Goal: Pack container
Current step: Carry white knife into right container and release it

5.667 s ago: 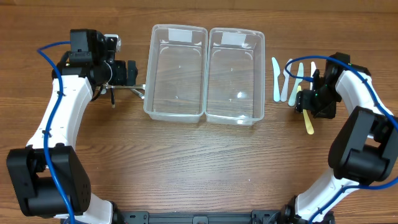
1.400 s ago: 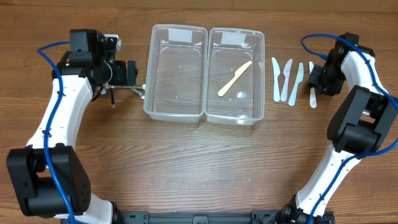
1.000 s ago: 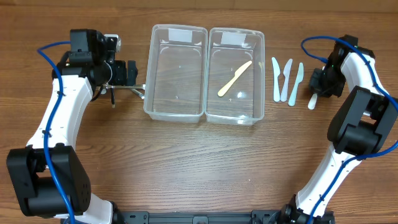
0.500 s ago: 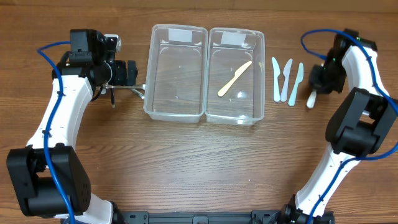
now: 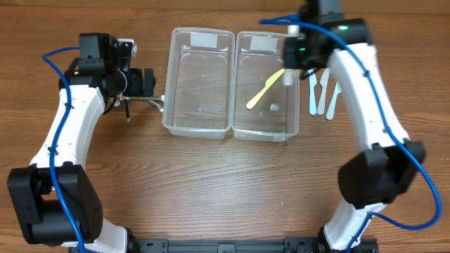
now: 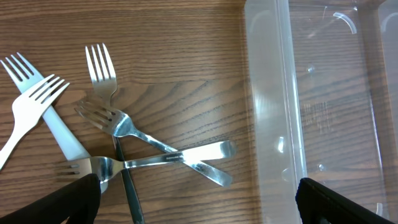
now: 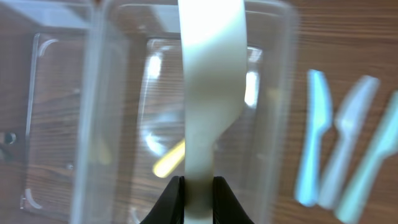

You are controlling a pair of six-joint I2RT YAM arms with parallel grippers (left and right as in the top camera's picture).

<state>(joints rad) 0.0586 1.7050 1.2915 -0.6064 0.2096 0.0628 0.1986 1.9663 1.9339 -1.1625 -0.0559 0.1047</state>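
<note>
We see two clear plastic containers side by side: the left container (image 5: 169, 91) and the right container (image 5: 294, 105) — a yellowish knife (image 5: 265, 89) lies diagonally in the right one. A white knife (image 7: 208, 93) hangs upright above it; three pale knives (image 5: 313, 98) lie just beside it.

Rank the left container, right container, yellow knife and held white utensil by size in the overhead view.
1. Left container and right container: alike, tied.
2. Yellow knife.
3. White utensil: partly hidden and raised nearer the camera, so unsure.
</note>
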